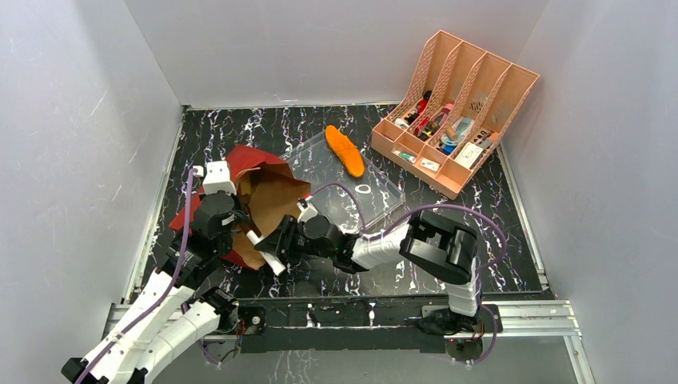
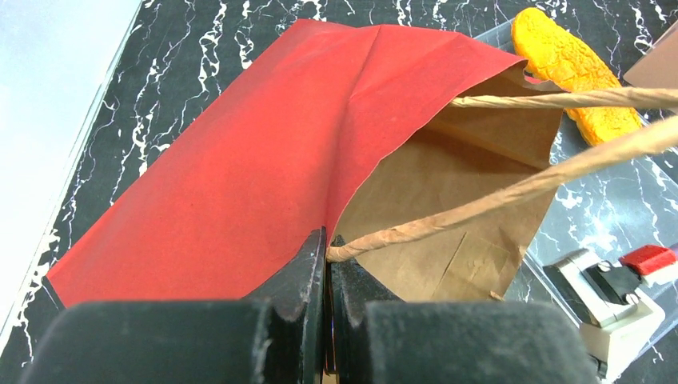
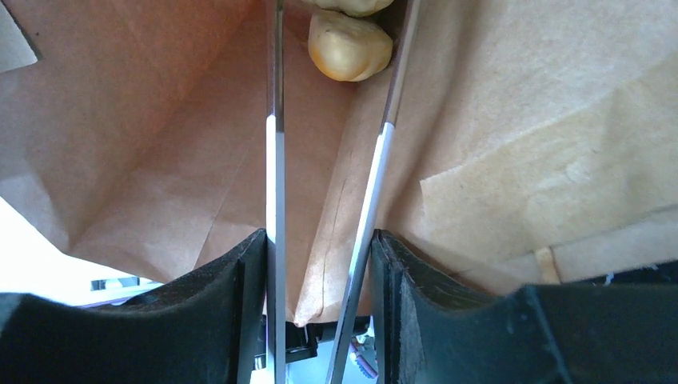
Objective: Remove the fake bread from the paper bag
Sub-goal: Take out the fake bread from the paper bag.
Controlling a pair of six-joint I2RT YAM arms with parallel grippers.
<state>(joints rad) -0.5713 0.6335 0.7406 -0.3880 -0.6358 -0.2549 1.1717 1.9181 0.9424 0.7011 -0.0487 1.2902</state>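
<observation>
No legible text, brand or number; labels on items in pink organizer (image 1: 518,96) too small to read.

A black, white-veined marble-patterned table (image 1: 240,132) sits enclosed on three sides by plain pale grey walls (image 1: 304,48), evenly lit.

Bread piece (image 3: 348,52) in bag (image 1: 272,196); loaf (image 1: 344,150) on tray (image 1: 382,196).

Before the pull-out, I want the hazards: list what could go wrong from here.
The tongs in the right gripper straddle the tan rounded bread piece deep in the red paper bag, one side gapped; closing may push it away. The left gripper pinches only the bag's rim beside its twisted handle; a pull might tear it.
</observation>
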